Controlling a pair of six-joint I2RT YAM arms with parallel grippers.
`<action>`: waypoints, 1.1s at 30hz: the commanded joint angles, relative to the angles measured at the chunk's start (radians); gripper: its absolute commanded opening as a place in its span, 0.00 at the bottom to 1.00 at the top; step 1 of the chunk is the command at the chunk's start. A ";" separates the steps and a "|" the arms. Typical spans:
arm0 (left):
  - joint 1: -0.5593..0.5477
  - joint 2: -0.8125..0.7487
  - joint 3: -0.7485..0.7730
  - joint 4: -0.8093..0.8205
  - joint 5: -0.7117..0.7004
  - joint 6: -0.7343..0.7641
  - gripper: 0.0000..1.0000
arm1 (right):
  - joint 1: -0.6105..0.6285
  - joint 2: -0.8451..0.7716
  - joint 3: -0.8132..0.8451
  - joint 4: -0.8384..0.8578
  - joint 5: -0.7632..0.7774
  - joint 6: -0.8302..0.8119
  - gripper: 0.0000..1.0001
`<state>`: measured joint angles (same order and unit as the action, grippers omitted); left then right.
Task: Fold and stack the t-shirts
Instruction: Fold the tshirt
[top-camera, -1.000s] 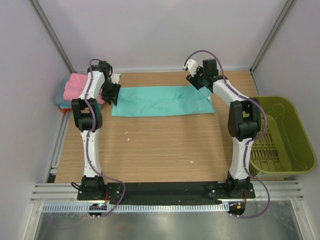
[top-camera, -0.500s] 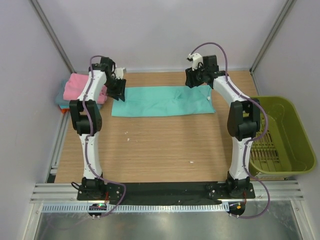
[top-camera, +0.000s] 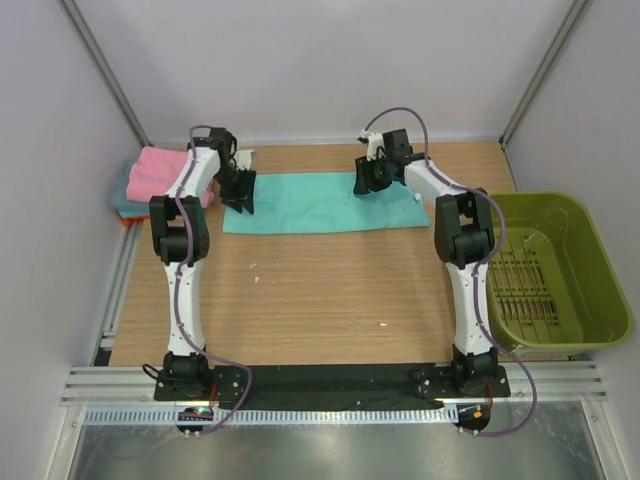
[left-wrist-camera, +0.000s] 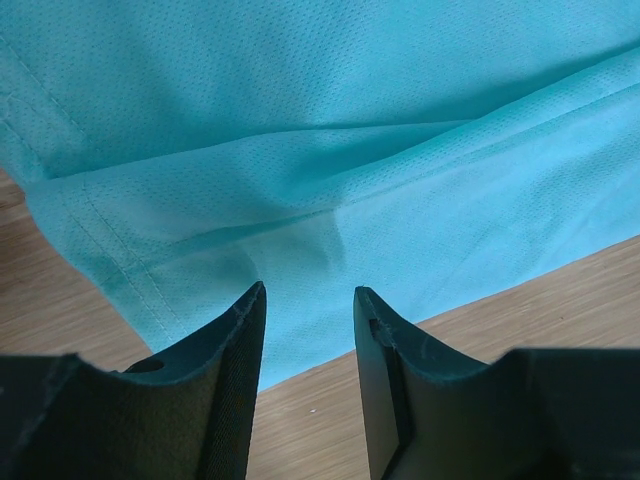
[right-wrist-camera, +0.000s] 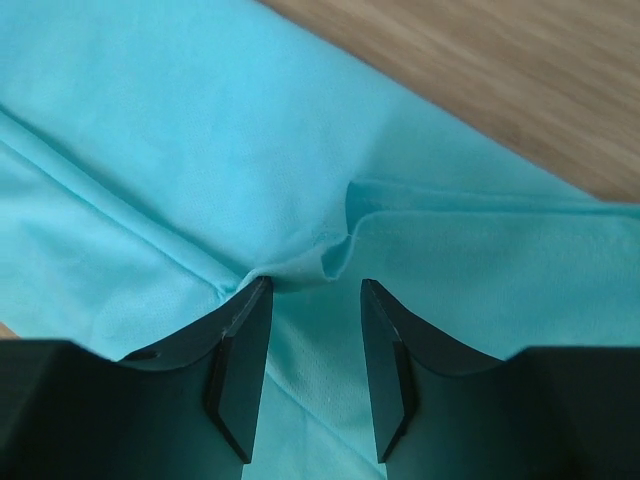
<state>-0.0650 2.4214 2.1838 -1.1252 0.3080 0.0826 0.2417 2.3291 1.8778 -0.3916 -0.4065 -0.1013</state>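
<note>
A teal-green t-shirt lies folded into a long flat strip across the far part of the table. My left gripper hovers over its left end; in the left wrist view the jaws are open over the shirt's hem, with nothing between them. My right gripper is over the shirt's far edge, right of centre; in the right wrist view the jaws are open over a small raised fold, with nothing between them. A stack with a pink t-shirt on top of teal and orange ones sits at the far left.
An olive-green plastic basket stands beside the table at the right. The wooden tabletop stretches from the shirt to the arm bases. Walls close in the far side and both flanks.
Both grippers have moved inward and down over the teal-green shirt: the left one onto its left end, the right one leftward from the far right corner to the far edge.
</note>
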 joint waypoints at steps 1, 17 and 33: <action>0.004 0.002 0.007 0.019 -0.015 -0.006 0.41 | 0.010 0.039 0.133 0.004 -0.037 0.050 0.46; 0.004 -0.211 -0.074 0.054 -0.040 0.034 0.42 | -0.012 -0.112 0.150 0.016 0.049 0.100 0.48; -0.033 -0.091 -0.039 0.102 -0.101 0.049 0.45 | -0.032 -0.165 -0.051 0.008 0.245 0.216 0.47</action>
<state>-0.0795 2.3260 2.1441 -1.0492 0.2195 0.1246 0.2161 2.1422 1.8313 -0.3901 -0.2352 0.0769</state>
